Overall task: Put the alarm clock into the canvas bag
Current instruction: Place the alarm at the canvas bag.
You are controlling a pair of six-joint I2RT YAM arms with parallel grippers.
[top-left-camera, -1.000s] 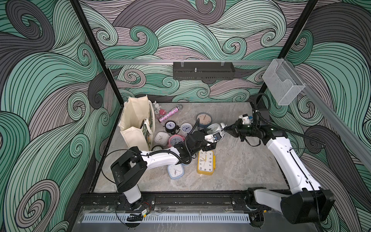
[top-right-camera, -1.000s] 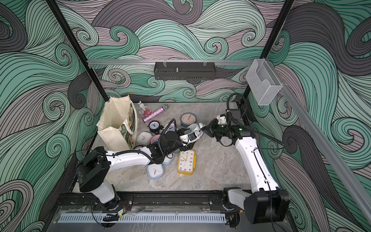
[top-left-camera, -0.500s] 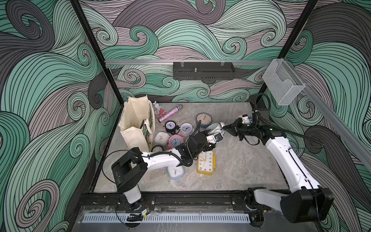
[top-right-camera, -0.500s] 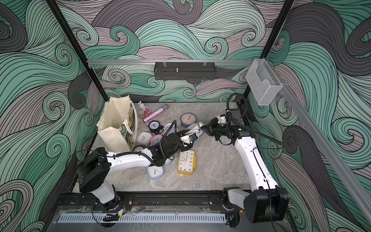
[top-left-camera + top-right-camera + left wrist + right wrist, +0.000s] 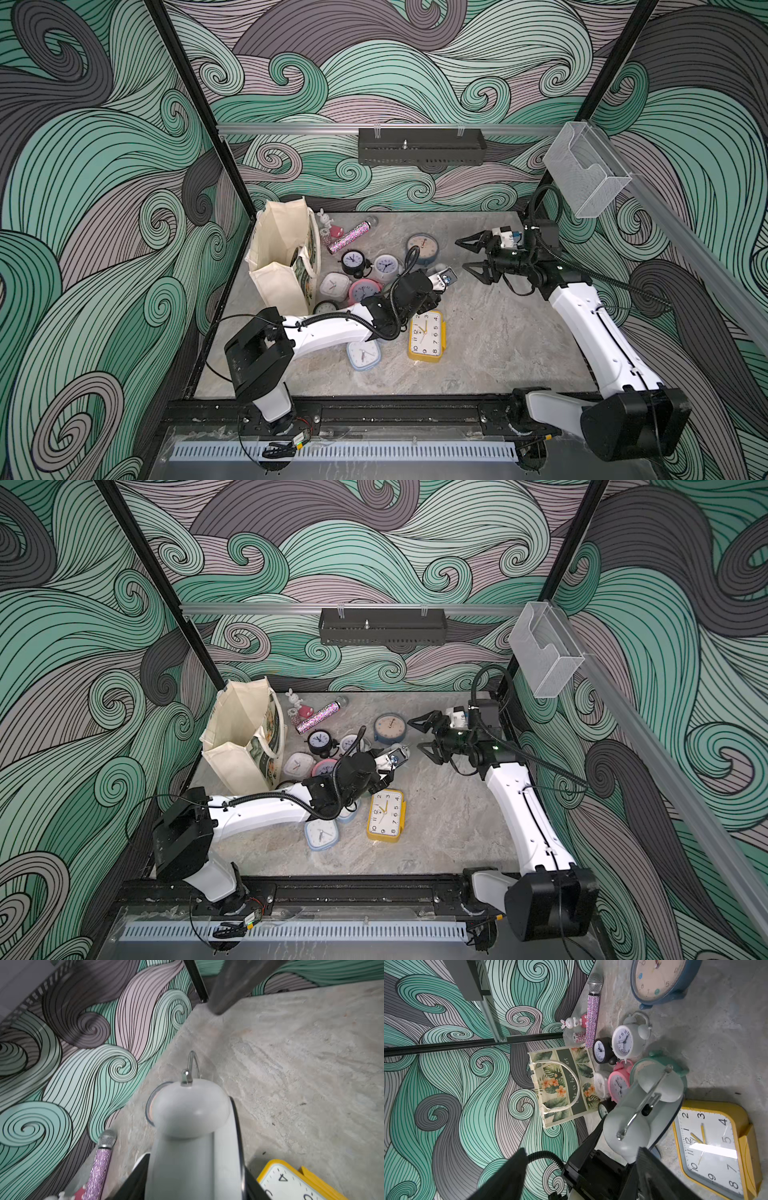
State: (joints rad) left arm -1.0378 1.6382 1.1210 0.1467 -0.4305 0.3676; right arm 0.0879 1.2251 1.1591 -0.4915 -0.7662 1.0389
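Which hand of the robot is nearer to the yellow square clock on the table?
The left. The left hand, gripping a grey alarm clock, hangs just past the far edge of the yellow clock; the right hand stands open, well away toward the right back corner.

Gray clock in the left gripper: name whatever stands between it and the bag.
On the table between gray clock and bag sit the pink clock, square white clock and black clock. Above them, nothing visible blocks the bag's open top.
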